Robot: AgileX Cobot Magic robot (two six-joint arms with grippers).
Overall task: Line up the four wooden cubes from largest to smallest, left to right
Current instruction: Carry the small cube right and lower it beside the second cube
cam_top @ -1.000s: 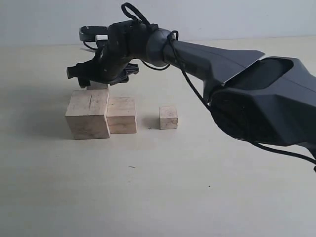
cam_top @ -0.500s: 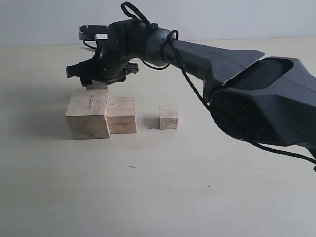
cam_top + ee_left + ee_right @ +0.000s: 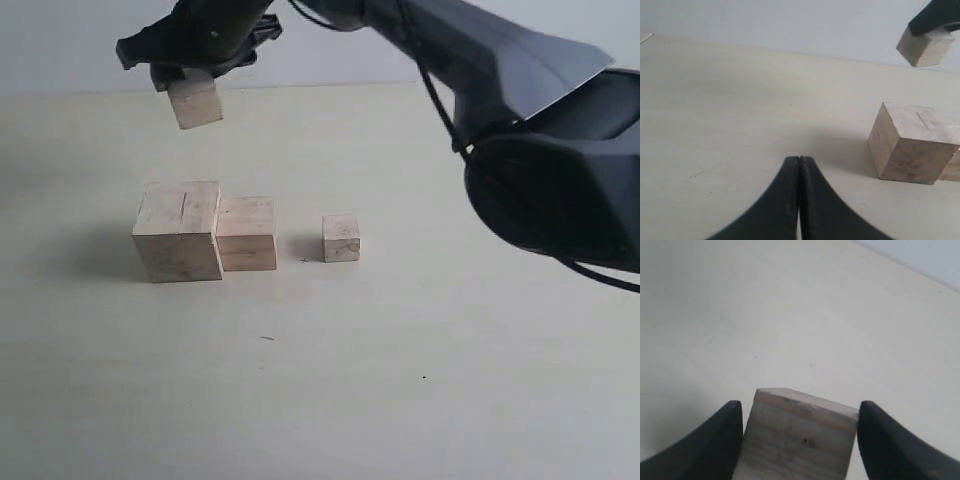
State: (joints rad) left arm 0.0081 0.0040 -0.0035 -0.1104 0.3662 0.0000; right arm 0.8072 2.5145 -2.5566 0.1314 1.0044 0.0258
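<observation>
Three pale wooden cubes stand in a row on the table: the largest cube [image 3: 178, 231] at the left, a medium cube [image 3: 247, 232] touching its right side, and the smallest cube [image 3: 341, 238] apart to the right. A fourth cube [image 3: 195, 101] hangs high above the largest one, tilted, with my right gripper [image 3: 190, 62] shut on it. In the right wrist view that cube [image 3: 799, 437] fills the gap between both fingers. My left gripper [image 3: 799, 162] is shut and empty, high over the table beside the largest cube [image 3: 910, 142]; the lifted cube [image 3: 925, 46] shows above it.
The right arm [image 3: 480, 70] reaches across from the right, over the row. The pale tabletop [image 3: 320, 390] stretches toward the front, and a light wall [image 3: 60, 40] backs the table.
My right gripper has risen well above the table from behind the largest cube, carrying the cube up with it. The three cubes on the table have not moved.
</observation>
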